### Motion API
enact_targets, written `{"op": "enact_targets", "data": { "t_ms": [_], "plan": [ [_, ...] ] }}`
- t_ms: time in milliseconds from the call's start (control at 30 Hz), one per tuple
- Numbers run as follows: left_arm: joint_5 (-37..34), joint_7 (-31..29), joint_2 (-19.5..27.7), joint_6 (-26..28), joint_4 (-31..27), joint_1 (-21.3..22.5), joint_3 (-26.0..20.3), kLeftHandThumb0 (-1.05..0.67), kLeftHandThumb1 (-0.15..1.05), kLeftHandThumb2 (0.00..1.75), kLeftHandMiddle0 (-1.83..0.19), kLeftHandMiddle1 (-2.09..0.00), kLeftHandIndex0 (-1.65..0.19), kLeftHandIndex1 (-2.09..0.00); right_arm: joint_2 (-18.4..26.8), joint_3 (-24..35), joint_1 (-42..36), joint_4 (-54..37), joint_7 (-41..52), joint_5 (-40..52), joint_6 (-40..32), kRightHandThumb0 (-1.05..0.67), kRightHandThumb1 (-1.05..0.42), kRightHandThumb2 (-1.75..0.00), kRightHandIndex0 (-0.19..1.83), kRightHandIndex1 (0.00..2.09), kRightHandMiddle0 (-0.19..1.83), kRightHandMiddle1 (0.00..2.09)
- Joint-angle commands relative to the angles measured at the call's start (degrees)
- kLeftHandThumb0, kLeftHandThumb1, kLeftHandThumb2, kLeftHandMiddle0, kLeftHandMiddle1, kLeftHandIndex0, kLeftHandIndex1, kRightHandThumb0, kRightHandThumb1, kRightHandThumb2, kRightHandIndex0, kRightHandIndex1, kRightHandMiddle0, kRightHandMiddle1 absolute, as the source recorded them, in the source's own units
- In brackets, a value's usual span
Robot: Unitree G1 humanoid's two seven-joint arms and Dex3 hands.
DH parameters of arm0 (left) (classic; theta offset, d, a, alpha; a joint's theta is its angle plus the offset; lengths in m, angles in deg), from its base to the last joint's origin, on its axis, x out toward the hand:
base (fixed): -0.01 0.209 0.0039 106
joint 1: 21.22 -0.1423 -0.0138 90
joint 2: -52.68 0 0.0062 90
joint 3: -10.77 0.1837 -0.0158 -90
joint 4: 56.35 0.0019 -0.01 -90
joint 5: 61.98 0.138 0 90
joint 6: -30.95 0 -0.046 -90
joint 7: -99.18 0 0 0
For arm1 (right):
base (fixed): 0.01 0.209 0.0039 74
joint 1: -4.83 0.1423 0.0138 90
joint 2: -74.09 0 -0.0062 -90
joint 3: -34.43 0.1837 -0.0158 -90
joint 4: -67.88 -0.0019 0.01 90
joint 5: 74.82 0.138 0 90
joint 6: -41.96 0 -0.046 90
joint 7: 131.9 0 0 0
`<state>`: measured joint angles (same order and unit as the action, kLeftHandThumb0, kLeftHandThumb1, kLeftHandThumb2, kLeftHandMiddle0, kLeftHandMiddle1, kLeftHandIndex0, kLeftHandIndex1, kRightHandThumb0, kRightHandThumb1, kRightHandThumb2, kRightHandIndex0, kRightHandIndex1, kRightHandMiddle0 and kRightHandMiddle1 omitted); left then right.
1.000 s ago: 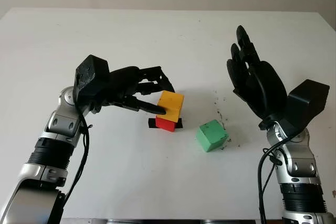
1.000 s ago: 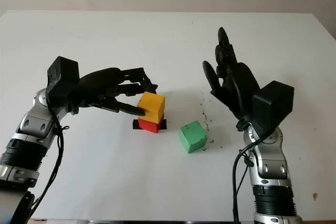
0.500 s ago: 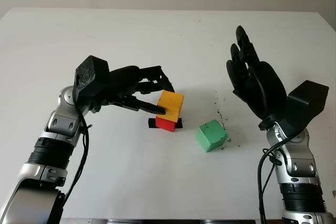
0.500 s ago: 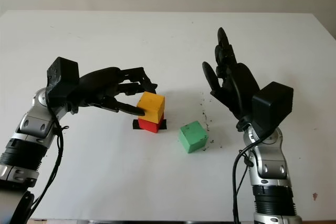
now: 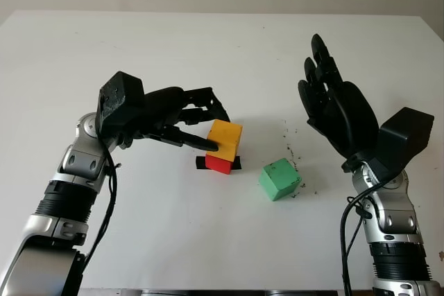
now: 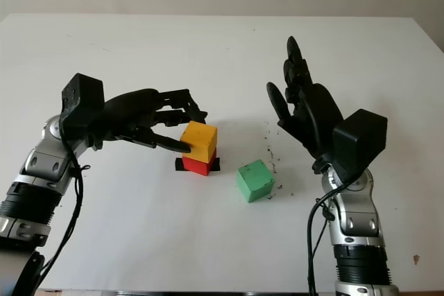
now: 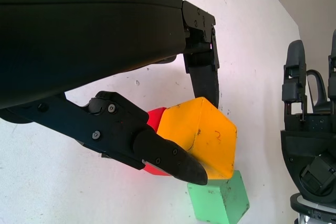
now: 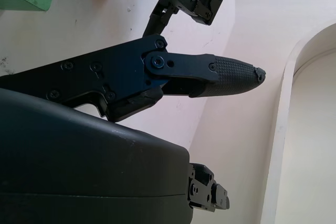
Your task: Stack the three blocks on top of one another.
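A yellow block (image 5: 227,136) sits a little askew on a red block (image 5: 218,164), which stands on a black mark (image 5: 201,162) at the middle of the white table (image 5: 173,53). My left hand (image 5: 218,129) reaches in from the left and is shut on the yellow block, thumb against its near left face and fingers (image 7: 202,74) at its far side. A green block (image 5: 279,179) lies on the table to the right of the stack, by itself. My right hand (image 5: 333,102) is open, held up above the table to the right of the green block.
Small dark specks (image 5: 297,154) are scattered on the table around the green block. The table's far edge (image 5: 208,12) runs along the back, with a plain wall behind it.
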<state>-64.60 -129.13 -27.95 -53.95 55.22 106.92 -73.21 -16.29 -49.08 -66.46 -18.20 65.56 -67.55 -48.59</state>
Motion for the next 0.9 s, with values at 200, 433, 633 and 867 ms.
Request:
{"op": "enact_targets", "data": {
  "t_ms": [200, 433, 633, 867],
  "plan": [
    [-0.29, -0.45, 0.92, 0.05, 0.01, 0.53, -0.16, -0.40, 1.05, 0.13, -0.20, -0.05, -0.20, -1.66, 0.29, 0.01, -0.27, 0.22, -0.11, -0.35, 1.12, -0.73, -1.05, -0.49, -0.19, 0.00, -0.19, 0.04],
    [-0.30, -0.20, 0.85, 0.61, -0.31, 0.55, -0.05, -0.40, 1.05, 0.13, -0.20, -0.05, -0.19, -1.67, 0.14, 0.15, -0.31, 0.14, -0.07, -0.11, 1.07, -0.72, -1.05, -0.49, -0.19, 0.00, -0.19, 0.03],
    [-0.52, -0.56, 0.99, 1.26, -0.35, 0.60, 0.04, -0.41, 1.05, 0.12, -0.14, -0.04, -0.12, -1.52, 0.26, 0.07, -0.35, 0.47, 0.10, -0.25, 1.36, -0.72, -1.05, -0.49, -0.19, 0.00, -0.19, 0.03],
    [-0.75, -3.13, 1.42, -1.05, 0.61, 0.90, 0.47, -0.56, 1.01, 0.05, 0.08, -0.04, 0.00, -0.22, 0.06, 0.08, -0.49, 0.29, -0.10, -0.15, 1.17, -0.73, -1.05, -0.48, -0.19, 0.00, -0.19, 0.04]
  ]
}}
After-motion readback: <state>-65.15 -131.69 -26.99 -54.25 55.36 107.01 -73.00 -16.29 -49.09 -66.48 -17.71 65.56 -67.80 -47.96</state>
